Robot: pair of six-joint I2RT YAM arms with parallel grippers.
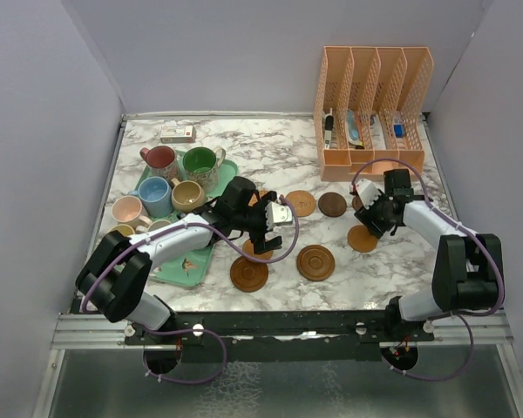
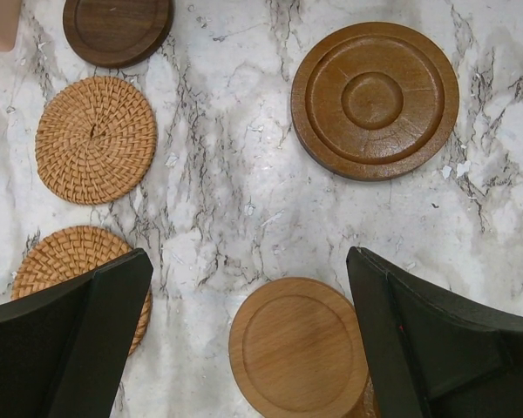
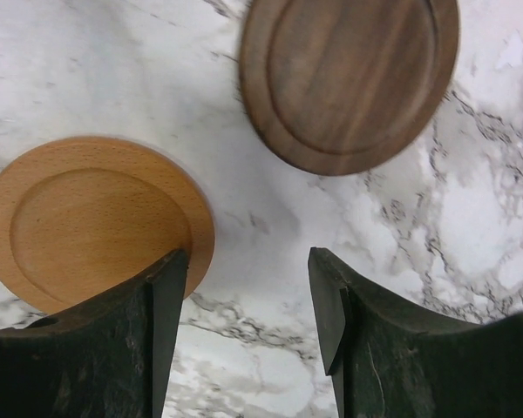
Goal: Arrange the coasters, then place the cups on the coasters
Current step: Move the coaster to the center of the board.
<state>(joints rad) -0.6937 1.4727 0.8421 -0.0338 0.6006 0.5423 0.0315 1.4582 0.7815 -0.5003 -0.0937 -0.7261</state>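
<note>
Top external view: loose coasters (image 1: pixel 315 262) lie across the middle of the counter (image 1: pixel 270 148), and cups (image 1: pixel 161 159) crowd a tray (image 1: pixel 192 270) at 9 o'clock. Near the tray, the left jaws hang released and wide apart, with a plain coaster (image 2: pixel 298 347) between them at 6 o'clock and a ringed coaster (image 2: pixel 375 100) at 1. At 3 o'clock the right jaws are released too, with the left finger over the edge of a tan coaster. The tan coaster (image 3: pixel 96 222) lies at their 9, a dark coaster (image 3: pixel 349 78) at 12. An organizer (image 1: pixel 372 104) stands at 1 o'clock.
</note>
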